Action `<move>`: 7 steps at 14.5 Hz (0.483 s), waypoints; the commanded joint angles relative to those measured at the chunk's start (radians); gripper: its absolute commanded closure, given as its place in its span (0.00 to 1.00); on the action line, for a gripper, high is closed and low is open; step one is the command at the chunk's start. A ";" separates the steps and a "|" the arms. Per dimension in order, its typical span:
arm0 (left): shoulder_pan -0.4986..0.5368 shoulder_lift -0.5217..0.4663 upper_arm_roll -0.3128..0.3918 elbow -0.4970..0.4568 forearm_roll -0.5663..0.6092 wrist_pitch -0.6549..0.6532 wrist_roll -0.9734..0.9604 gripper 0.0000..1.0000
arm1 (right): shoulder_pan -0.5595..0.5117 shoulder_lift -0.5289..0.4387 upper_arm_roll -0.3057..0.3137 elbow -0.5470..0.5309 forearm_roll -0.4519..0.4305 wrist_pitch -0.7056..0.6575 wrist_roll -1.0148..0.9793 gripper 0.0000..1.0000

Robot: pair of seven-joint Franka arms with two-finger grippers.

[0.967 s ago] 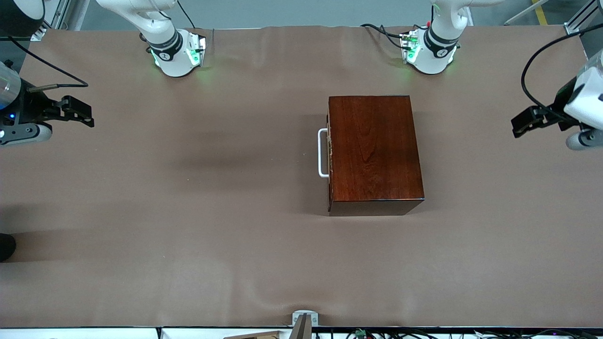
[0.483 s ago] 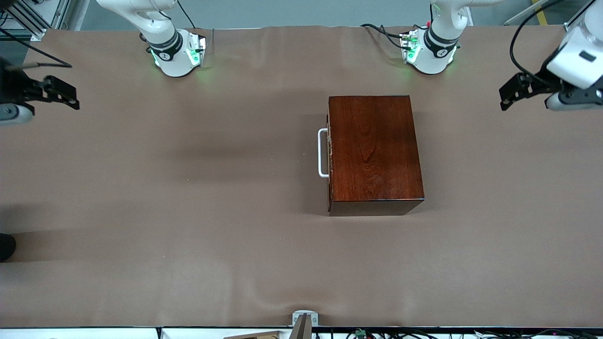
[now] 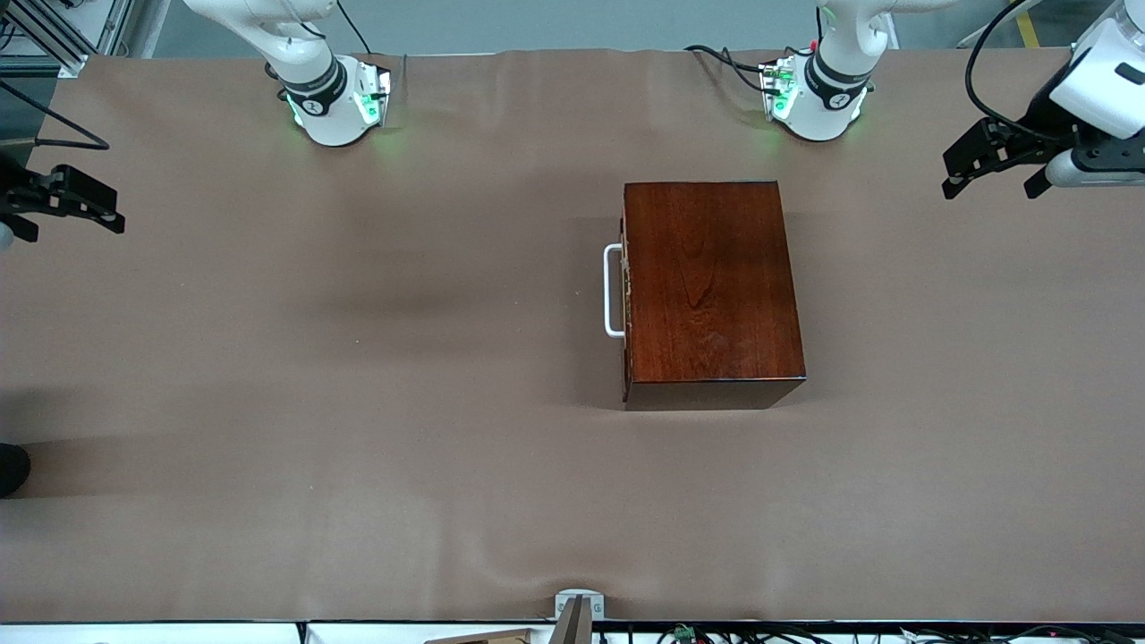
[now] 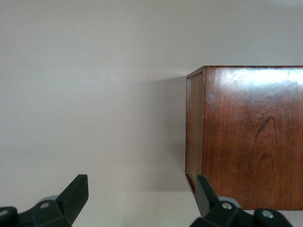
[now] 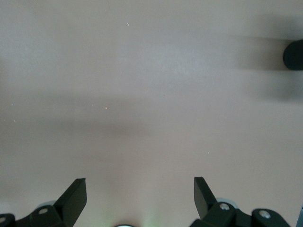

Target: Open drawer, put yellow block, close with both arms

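Note:
The dark reddish-brown wooden box [image 3: 711, 291] stands mid-table. The drawer is shut in it: only its white U-shaped handle [image 3: 612, 291] and front edge show, facing the right arm's end. The yellow block is out of view. My left gripper [image 3: 988, 190] is open and empty, up over the table's edge at the left arm's end, apart from the box. Its wrist view shows the box [image 4: 251, 137] past the open gripper [image 4: 142, 189]. My right gripper [image 3: 76, 219] is open and empty over the table's edge at the right arm's end. In its wrist view it [image 5: 140, 189] is over bare cloth.
A brown cloth [image 3: 358, 402] covers the table. The arm bases [image 3: 335, 103] [image 3: 814, 98] stand along the edge farthest from the front camera. A dark round thing [image 3: 11, 467] sits at the table's edge at the right arm's end, and shows in the right wrist view [image 5: 294, 54].
The right gripper has drawn away from the box toward its own end of the table, and the left one has moved toward the bases' edge. The box and drawer have not moved.

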State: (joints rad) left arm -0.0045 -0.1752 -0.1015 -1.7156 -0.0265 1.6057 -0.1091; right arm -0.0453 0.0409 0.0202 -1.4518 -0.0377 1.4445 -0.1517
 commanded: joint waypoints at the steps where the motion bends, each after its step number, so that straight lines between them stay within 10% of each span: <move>1: 0.008 0.019 0.000 0.033 -0.021 -0.009 0.025 0.00 | -0.004 0.023 0.006 0.004 0.027 0.045 -0.002 0.00; 7: 0.017 0.034 0.002 0.037 -0.018 -0.010 0.022 0.00 | 0.018 0.036 0.007 0.001 0.027 0.059 0.000 0.00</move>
State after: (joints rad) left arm 0.0011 -0.1565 -0.0998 -1.7035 -0.0266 1.6056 -0.1091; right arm -0.0314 0.0692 0.0279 -1.4530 -0.0234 1.5106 -0.1516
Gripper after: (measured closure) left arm 0.000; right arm 0.000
